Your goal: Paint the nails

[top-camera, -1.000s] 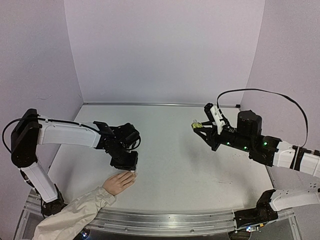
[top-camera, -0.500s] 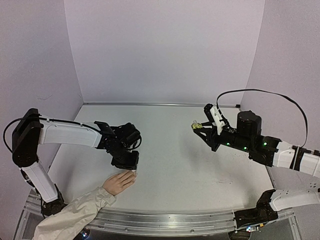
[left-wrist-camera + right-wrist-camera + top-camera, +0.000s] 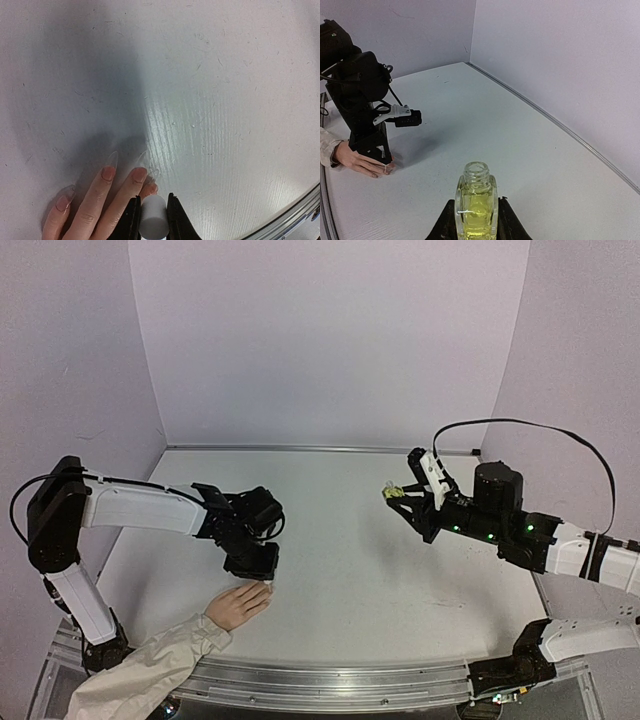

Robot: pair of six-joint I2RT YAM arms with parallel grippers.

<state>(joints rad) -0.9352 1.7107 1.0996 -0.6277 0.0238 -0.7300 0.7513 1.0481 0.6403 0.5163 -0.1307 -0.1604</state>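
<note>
The pale peach hand [image 3: 238,606] lies palm down at the near left of the tabletop [image 3: 380,570], its beige sleeve [image 3: 150,670] trailing off the near edge. The left arm [image 3: 140,508] reaches down over the fingertips. Its jaws are closed tight on a small white cap [image 3: 153,218], which sits right at the tip of one finger. In the left wrist view, the nails [image 3: 107,173] of the neighbouring fingers look pinkish with long pale tips, and the nail by the cap is mostly hidden. Well apart on the right, the right arm [image 3: 520,530] hovers above the tabletop. Its jaws are clamped on an uncapped glass bottle [image 3: 476,202] of yellow-green liquid, held upright.
</note>
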